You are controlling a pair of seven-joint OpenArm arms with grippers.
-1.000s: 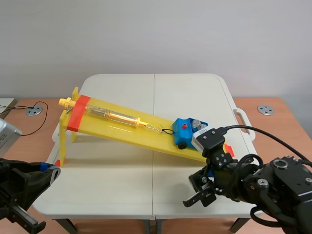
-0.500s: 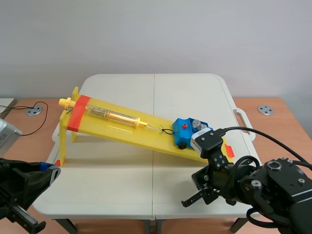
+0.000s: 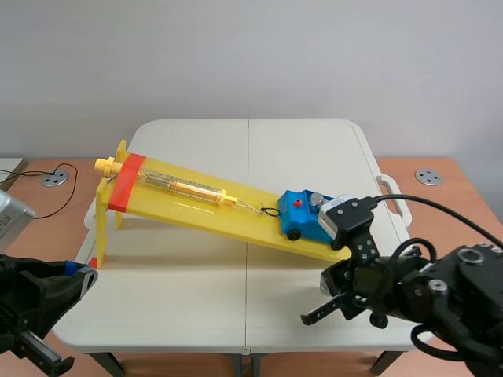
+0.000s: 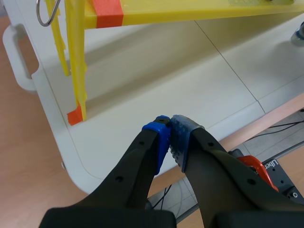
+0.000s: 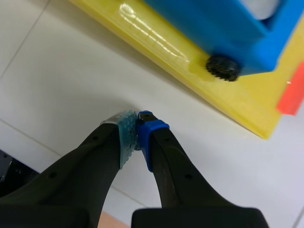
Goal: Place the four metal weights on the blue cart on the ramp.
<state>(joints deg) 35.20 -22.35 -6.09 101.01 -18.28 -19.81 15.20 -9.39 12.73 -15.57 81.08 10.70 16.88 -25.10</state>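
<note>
I'm matte black all over: thick jaws, blue dotted pads [image 5: 124, 137], a black cable [image 3: 416, 201] off my right arm [image 3: 440, 294].

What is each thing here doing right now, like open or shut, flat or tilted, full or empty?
yellow ramp, tilted, high end by the left arm, low end by the right arm.
blue cart, resting at the ramp's low end.
metal weight, sitting in the cart.
spring scale, lying on the ramp, hooked to the cart.
left tool, shut, holding nothing.
right tool, shut, holding nothing, beside the ramp.
</note>
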